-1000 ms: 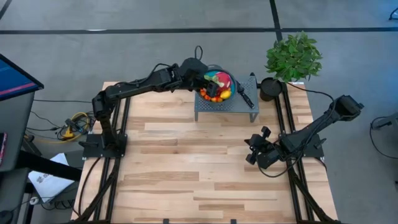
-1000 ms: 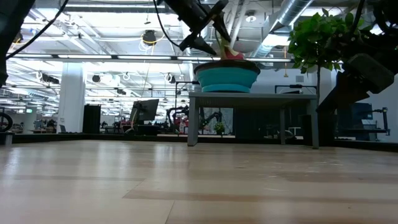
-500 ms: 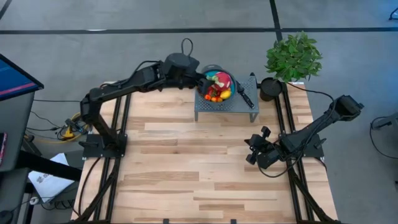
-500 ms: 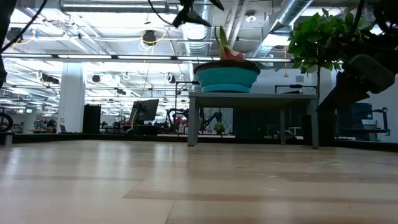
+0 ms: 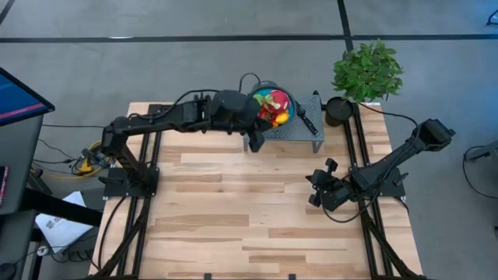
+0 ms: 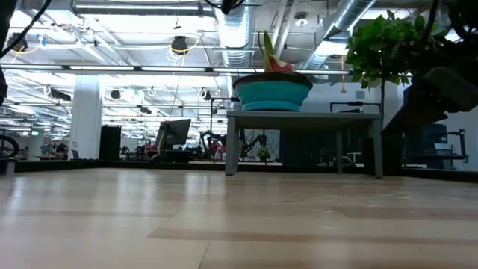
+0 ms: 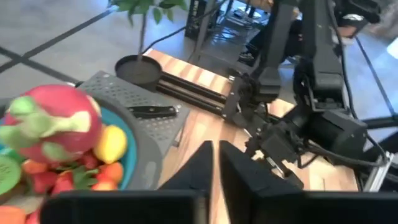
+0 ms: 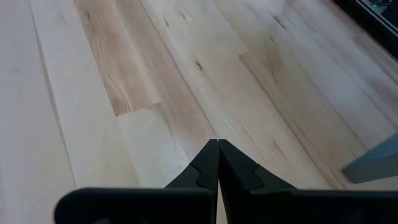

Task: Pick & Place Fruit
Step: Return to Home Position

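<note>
Left fingers (image 7: 208, 160) pinched shut, empty, near the bowl (image 7: 129, 160) of fruit (image 7: 56, 124); right fingers (image 8: 214, 160) likewise, over the table (image 8: 124, 74)

The high view looks straight down from well above, taking in the whole bench (image 5: 233, 210). The low view sits at bench-top level, facing across the boards into the hall (image 6: 112, 112) behind. It shares the grey stand (image 6: 299, 114), bowl (image 6: 272, 93) and plant (image 6: 385, 41) with the high view. The left wrist view looks past the left tool (image 7: 214, 146), close over the fruit (image 7: 53, 121), toward the right arm (image 7: 323, 124) — also seen from above. The right wrist view faces down past the right tool (image 8: 218, 143), near bare boards.
</note>
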Controlling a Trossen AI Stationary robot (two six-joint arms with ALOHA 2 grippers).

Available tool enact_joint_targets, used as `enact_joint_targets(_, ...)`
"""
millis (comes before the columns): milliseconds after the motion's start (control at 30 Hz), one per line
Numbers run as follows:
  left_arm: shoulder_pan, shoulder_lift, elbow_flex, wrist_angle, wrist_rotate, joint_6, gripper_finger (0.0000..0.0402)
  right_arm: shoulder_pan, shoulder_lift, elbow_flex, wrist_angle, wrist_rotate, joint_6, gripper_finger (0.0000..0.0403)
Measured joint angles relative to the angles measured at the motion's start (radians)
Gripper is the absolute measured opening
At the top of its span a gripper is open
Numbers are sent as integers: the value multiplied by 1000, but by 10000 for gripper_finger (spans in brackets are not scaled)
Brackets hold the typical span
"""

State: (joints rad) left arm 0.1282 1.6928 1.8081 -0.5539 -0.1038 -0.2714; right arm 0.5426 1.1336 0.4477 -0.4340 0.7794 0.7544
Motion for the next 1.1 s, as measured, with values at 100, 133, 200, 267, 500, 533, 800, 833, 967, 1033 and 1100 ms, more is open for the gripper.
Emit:
enact_joint_targets(100, -46, -2, -47, 50, -34, 37, 6, 0, 0, 0, 0, -4, -6, 0)
enact_joint_targets(133, -65, -2, -79, 88, -52, 55, 6, 0, 0, 0, 1, -4, -6, 0)
enact_joint_targets(200, -106, -5, -157, 177, -87, 85, 6, 0, 0, 0, 0, -4, -6, 0)
enact_joint_targets(267, -141, -5, -254, 331, -99, 120, 3, 0, 0, 0, 1, -4, -6, 0)
enact_joint_targets(500, -217, -23, -570, 737, -91, 238, 2, -1, 0, 0, 12, -4, -29, 0)
enact_joint_targets(533, -221, -26, -601, 779, -78, 242, 2, -1, 0, 0, 17, -4, -29, 0)
enact_joint_targets(800, -229, -214, -940, 1047, -37, 215, 1, -22, -2, -1, 101, 4, -32, 0)
enact_joint_targets(833, -231, -256, -991, 1076, -33, 218, 1, -28, -2, -1, 110, 3, -32, 0)
enact_joint_targets(967, -244, -414, -1167, 1166, -28, 248, 1, -44, -2, 0, 143, 4, -32, 0)
enact_joint_targets(1033, -248, -508, -1235, 1166, -28, 263, 1, -49, -2, 0, 149, 5, -32, 0)
enact_joint_targets(1100, -247, -598, -1290, 1172, -28, 264, 2, -57, -2, 0, 147, 5, -32, 0)
